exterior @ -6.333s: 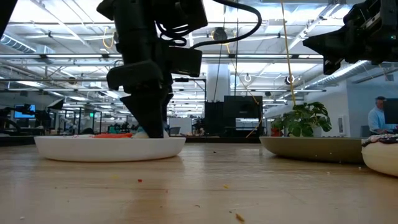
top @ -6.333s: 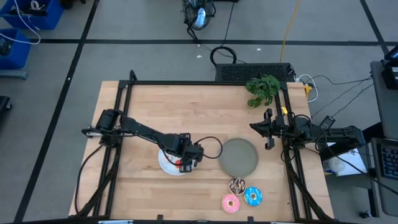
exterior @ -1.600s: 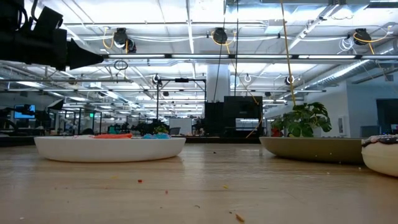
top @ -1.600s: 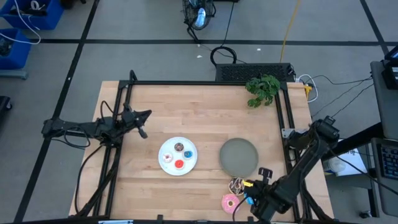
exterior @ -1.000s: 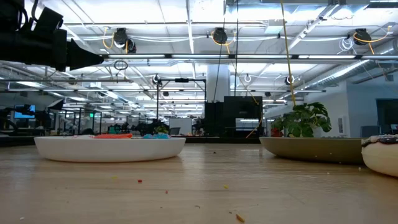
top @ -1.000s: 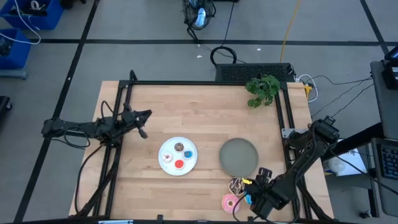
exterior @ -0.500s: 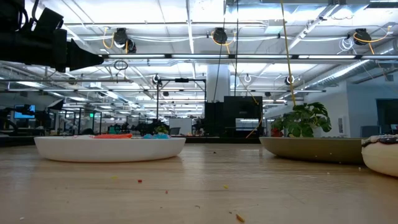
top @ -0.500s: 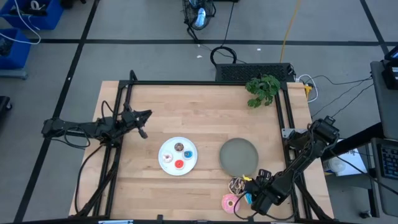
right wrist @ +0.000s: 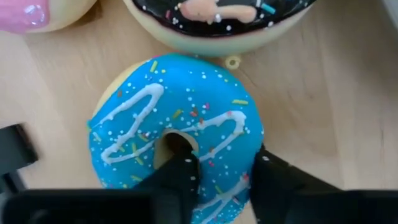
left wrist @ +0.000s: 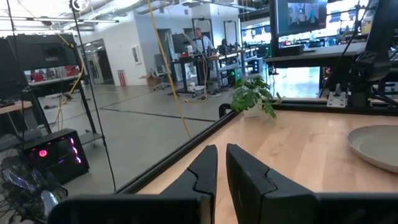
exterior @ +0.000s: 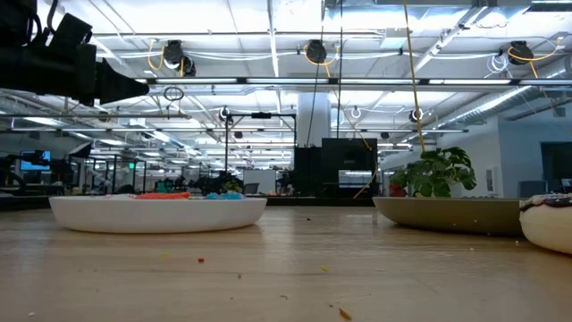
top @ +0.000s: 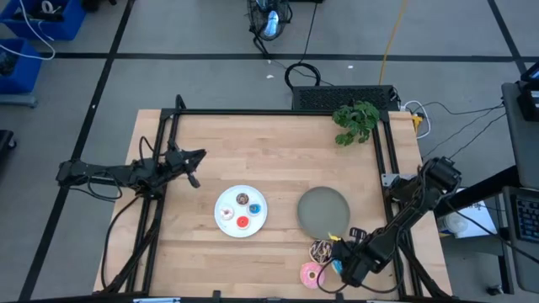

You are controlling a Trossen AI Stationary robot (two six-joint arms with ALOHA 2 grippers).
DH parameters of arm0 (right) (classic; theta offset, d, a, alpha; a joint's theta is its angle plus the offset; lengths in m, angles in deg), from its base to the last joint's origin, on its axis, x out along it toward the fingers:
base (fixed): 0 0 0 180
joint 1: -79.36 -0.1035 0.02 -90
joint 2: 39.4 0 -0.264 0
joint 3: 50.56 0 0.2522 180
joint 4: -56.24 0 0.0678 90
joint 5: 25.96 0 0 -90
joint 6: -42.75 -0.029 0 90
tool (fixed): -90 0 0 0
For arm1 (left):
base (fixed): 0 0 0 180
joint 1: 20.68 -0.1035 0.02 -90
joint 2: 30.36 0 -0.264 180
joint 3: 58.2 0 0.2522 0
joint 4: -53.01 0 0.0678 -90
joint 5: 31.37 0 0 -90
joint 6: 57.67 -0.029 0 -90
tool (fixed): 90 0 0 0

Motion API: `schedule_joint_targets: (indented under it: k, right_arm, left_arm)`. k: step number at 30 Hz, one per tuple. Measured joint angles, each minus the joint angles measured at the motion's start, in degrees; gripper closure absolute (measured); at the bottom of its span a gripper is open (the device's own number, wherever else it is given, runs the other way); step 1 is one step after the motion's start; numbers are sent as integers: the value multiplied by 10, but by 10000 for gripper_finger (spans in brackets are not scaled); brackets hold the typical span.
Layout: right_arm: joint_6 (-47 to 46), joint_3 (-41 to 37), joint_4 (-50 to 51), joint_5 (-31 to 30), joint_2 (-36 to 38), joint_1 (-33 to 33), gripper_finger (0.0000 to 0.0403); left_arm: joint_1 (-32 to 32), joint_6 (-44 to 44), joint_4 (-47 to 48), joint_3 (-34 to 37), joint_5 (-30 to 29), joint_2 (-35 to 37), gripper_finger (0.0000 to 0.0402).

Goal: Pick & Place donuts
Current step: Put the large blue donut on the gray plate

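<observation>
Three larger donuts lie near the table's front edge: a dark one with pale drizzle [top: 320, 250], a pink one [top: 312, 274] and a blue one [right wrist: 180, 124]. My right gripper [right wrist: 221, 171] is down on the blue donut and hides most of it in the high view. Four tiny donuts, brown [top: 242, 199], blue [top: 256, 209], red and white [top: 242, 222], lie on the white plate [top: 222, 202]. The grey plate [top: 324, 210] stands to its right. My left gripper [left wrist: 222, 165] is shut on nothing, raised at the table's left side [top: 192, 178]. My right gripper has one finger [right wrist: 180, 171] in the blue donut's centre hole and the other [right wrist: 267, 171] against its outer edge, with one side of the ring [right wrist: 221, 149] between them. The fingers come from above, pointing down. The donut lies flat on the table, icing up.
The drizzle donut [right wrist: 217, 25] and the pink donut [right wrist: 37, 15] lie close beside the blue one. A green plant [top: 355, 122] stands at the table's far right corner. A black frame runs along the table's edges [top: 278, 113].
My right gripper has moved well toward the table's front edge and come down onto the blue donut. The donuts and both plates have stayed where they were.
</observation>
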Motion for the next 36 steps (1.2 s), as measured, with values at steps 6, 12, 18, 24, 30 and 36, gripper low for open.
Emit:
schedule_joint_targets:
  k: [6, 12, 18, 24, 30, 36]
  right_arm:
    - [15, -1, 13, 6, 46, 13, 384]
    - [29, -1, 12, 2, 87, 25, 381]
    - [44, -1, 9, 2, 120, 43, 380]
    - [70, 0, 4, 3, 149, 62, 391]
    - [108, 1, 3, -6, 189, 100, 388]
    - [129, 1, 4, -15, 212, 127, 388]
  left_arm:
    - [0, 1, 0, 0, 0, 0, 360]
    - [0, 1, 0, 0, 0, 0, 360]
    - [0, 1, -1, 0, 0, 0, 360]
    - [0, 1, -1, 0, 0, 0, 360]
    - [0, 1, 0, 0, 0, 0, 360]
    - [0, -4, 3, 0, 0, 0, 360]
